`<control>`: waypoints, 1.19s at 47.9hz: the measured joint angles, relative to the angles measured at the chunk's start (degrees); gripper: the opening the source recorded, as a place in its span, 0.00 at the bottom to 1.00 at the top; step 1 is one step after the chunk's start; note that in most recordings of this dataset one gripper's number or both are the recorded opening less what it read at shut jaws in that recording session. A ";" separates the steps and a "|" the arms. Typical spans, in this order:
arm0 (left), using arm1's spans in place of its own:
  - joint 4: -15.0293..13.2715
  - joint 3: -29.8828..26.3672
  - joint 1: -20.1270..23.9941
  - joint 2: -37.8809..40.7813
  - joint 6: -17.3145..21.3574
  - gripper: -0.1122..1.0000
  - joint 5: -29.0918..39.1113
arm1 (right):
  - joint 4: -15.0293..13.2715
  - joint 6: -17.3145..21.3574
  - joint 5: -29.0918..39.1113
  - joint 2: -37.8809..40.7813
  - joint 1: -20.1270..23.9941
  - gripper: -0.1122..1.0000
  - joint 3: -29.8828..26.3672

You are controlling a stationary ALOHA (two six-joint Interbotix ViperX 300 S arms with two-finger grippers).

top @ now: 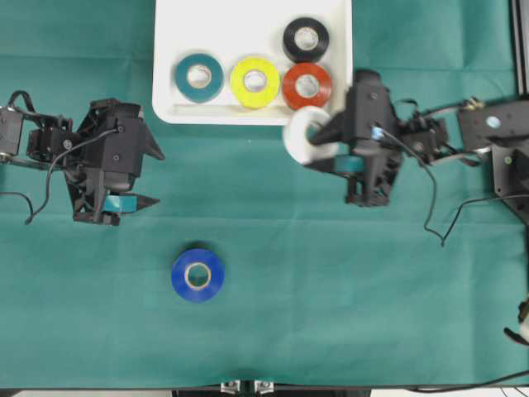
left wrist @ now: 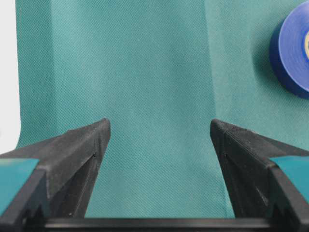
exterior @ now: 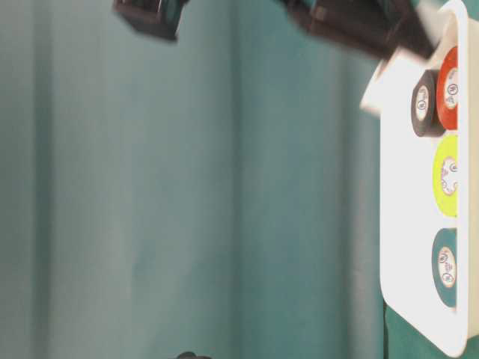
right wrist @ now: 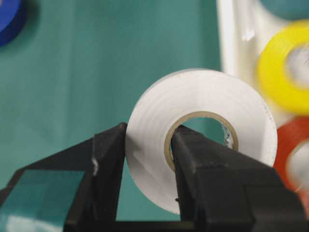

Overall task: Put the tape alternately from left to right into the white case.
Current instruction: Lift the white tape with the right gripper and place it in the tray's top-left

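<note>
Closest to the lens in the right wrist view, the right gripper (right wrist: 147,159) is clamped on the white roll (right wrist: 203,130): one finger sits outside the ring wall, the other pokes through its pale core, so the roll stands on edge. From overhead, that roll (top: 304,134) hangs just off the lower right corner of the white case (top: 169,33), over the cloth rather than inside the rim.

Green cloth (top: 347,289) covers the whole table. Next in size, the white case lies at the top middle, and four rolls rest flat in it: teal (top: 199,77), yellow (top: 254,81) and red (top: 307,85) in a row along its near side, touching or nearly so, with black (top: 306,38) behind the red one.

Over at the left, the left gripper (top: 150,176) has its fingers spread wide with nothing between them; its wrist view shows only bare cloth in the gap.

One blue roll (top: 197,275) lies flat on the cloth, well apart from the case and below the left gripper in the overhead view.
</note>
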 measured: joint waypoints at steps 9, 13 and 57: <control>-0.09 0.00 0.00 0.00 -0.09 0.87 -0.09 | -4.92 -0.09 0.09 5.36 -3.69 0.37 -5.71; -0.09 0.00 0.00 0.00 0.09 0.87 0.00 | -6.06 -0.09 0.26 8.00 -5.36 0.37 -8.17; -0.09 0.35 0.00 0.09 0.00 0.87 -0.09 | -14.94 -0.26 -5.62 23.99 -18.02 0.37 -23.03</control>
